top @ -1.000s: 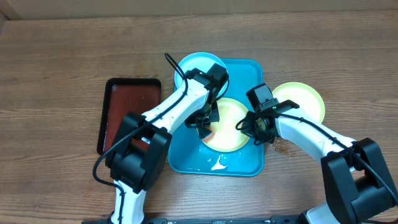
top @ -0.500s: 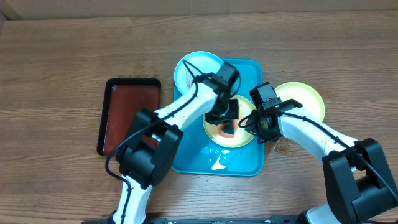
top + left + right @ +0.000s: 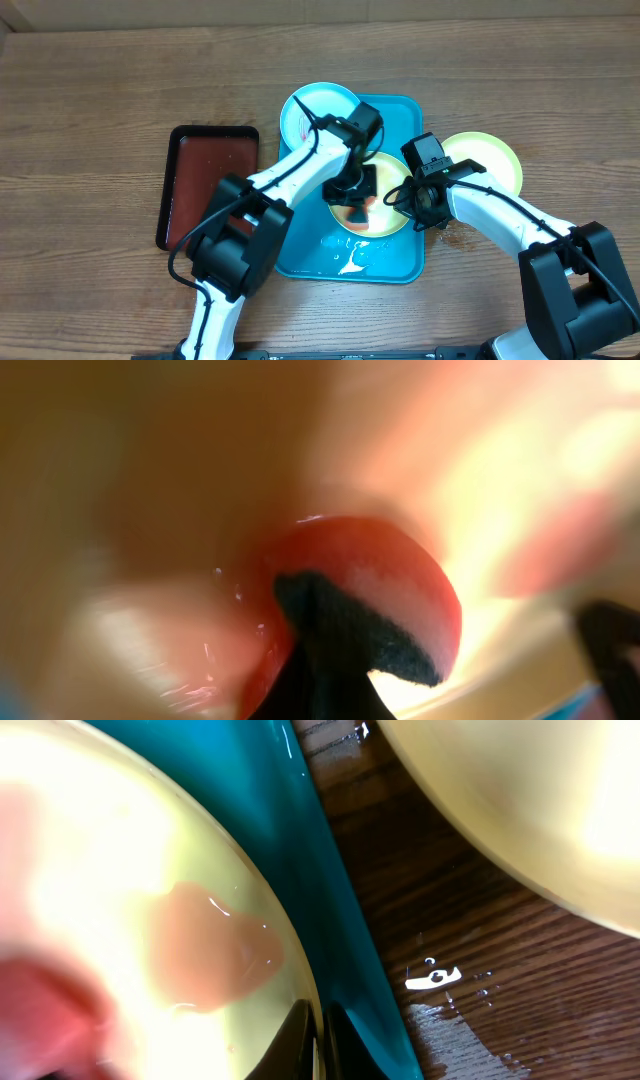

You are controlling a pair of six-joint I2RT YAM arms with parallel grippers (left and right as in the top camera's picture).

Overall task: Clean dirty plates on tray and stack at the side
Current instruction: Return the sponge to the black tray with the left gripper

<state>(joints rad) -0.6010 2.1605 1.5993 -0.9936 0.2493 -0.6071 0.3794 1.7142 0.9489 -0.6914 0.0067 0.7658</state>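
Scrubbing the plate [image 3: 390, 224] on the tray [image 3: 300, 250]: my left gripper [image 3: 352, 200] is pinching a sponge [image 3: 400, 575], my right gripper [image 3: 322, 1038] is clamping the rim; a smear [image 3: 215, 945] is showing, but I am judging the scrubbing is about done.

White arms [image 3: 290, 170], black joints [image 3: 235, 245]

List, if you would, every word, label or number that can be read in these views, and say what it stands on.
None can be read in any view. No lettering shows on the turquoise tray, the dark red tray, the pale blue plate, the yellow-green plate on the tray or the yellow-green plate on the table; the left wrist view is blurred.
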